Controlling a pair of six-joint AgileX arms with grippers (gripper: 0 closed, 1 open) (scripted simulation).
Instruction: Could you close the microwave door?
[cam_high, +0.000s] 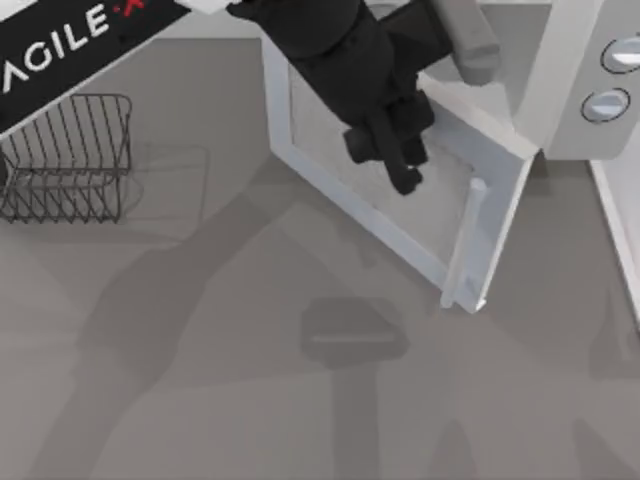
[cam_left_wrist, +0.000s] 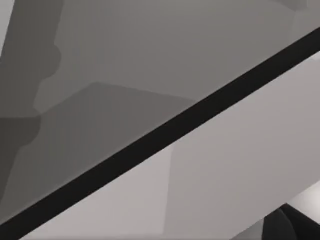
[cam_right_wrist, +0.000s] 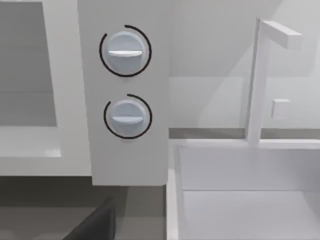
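the grey counter (cam_high: 200, 400) carries everything here. at its far right corner stands the white microwave body (cam_high: 580, 60), with two round knobs (cam_right_wrist: 125, 52) one above the other on its front panel. the microwave door (cam_high: 330, 150) hangs swung out from the body toward the counter's middle, its greyish window facing up toward the overhead camera, and its pale bar handle (cam_high: 462, 245) runs along the free edge nearest the counter's front. along the right edge, beside the microwave, sits a white sink basin (cam_right_wrist: 240, 200) with a thin white faucet (cam_right_wrist: 257, 80) rising behind it. the left arm reaches in from the far left corner, and the left gripper (cam_high: 395, 160) is down over the door's window; whether its jaws are released or clenched cannot be told. near the far left edge rests a dark wire basket (cam_high: 70, 155).
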